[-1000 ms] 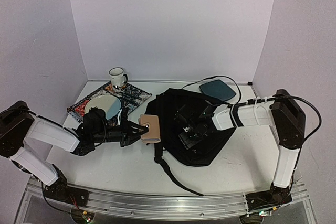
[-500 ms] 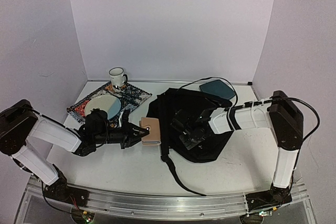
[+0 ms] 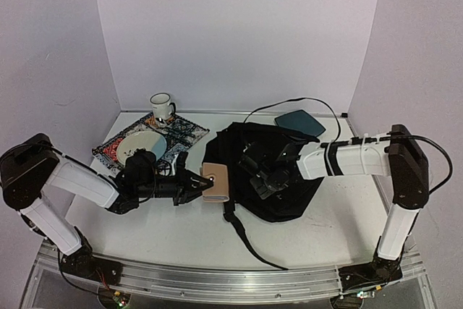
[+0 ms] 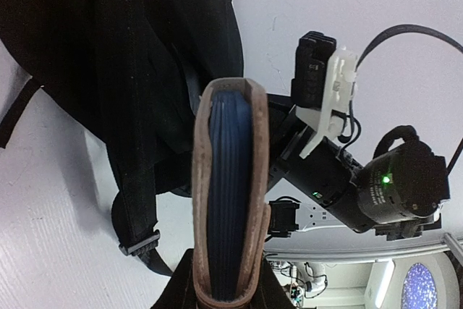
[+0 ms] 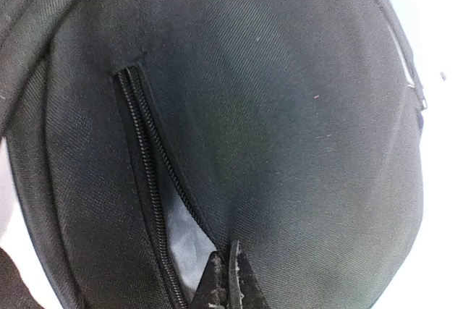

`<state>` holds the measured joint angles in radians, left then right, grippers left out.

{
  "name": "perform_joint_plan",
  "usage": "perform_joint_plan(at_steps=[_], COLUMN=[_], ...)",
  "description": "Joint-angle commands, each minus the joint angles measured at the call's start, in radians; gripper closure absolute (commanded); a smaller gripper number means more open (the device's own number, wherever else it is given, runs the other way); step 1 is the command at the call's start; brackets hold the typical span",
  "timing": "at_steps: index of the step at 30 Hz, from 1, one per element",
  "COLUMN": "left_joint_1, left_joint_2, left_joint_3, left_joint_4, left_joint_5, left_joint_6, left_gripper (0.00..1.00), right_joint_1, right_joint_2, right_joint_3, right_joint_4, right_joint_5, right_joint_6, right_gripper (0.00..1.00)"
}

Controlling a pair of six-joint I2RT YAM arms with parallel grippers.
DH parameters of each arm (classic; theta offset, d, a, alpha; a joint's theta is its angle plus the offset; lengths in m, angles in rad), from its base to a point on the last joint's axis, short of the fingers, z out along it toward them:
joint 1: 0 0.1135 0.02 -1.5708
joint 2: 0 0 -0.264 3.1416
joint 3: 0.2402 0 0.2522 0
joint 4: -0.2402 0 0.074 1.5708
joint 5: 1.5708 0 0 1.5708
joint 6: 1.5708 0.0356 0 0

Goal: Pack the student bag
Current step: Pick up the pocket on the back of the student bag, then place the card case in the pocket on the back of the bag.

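The student bag (image 3: 289, 197), a floppy black backpack, lies at the middle right of the table. My right gripper (image 3: 262, 179) is on top of it. In the right wrist view that gripper (image 5: 228, 284) is shut, pinching the bag's fabric (image 5: 289, 106) at the lip of a partly open zipper slit (image 5: 155, 179) with pale lining inside. My left gripper (image 3: 194, 182) is shut on a brown-covered notebook (image 3: 215, 181), held on edge at the bag's left side. The left wrist view shows the notebook's blue page edges (image 4: 230, 200) between the fingers, with the bag (image 4: 130, 48) just beyond.
A white mug (image 3: 161, 106), a patterned mat (image 3: 184, 134) and a plate (image 3: 141, 144) sit at the back left. A dark-teal pad (image 3: 299, 124) with a black cable (image 3: 289, 101) lies behind the bag. A bag strap (image 3: 242, 240) trails toward the front edge.
My right gripper has closed on the bag's fabric by the zipper and drawn it up slightly. The left gripper has carried the notebook rightward, closer to the bag.
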<state>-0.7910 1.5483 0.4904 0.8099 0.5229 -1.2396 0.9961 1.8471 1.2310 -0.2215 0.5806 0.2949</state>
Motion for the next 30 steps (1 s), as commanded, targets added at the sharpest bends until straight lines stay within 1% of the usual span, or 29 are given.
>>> perform_joint_plan(at_steps=[1, 10, 17, 24, 30], left_joint_1=[-0.038, -0.052, -0.072, -0.074, -0.067], left_joint_2=[0.051, 0.139, 0.228, 0.287, 0.321], left_joint_3=[0.104, 0.193, 0.211, 0.248, 0.29], left_joint_4=[0.045, 0.042, 0.041, 0.041, 0.042], left_joint_5=[0.036, 0.065, 0.081, 0.082, 0.044], left_joint_6=[-0.02, -0.087, -0.148, -0.169, -0.18], left_gripper=[1.0, 1.0, 1.0, 1.0, 1.0], right_joint_1=[0.016, 0.039, 0.06, 0.08, 0.096], right_joint_2=[-0.09, -0.114, -0.08, -0.065, -0.07], right_joint_3=[0.065, 0.091, 0.121, 0.134, 0.128], right_joint_4=[-0.042, 0.015, 0.04, 0.067, 0.088], right_joint_5=[-0.006, -0.1, -0.114, -0.125, -0.147], right_joint_6=[-0.009, 0.012, 0.04, 0.056, 0.07], right_gripper=[1.0, 1.0, 1.0, 1.0, 1.0])
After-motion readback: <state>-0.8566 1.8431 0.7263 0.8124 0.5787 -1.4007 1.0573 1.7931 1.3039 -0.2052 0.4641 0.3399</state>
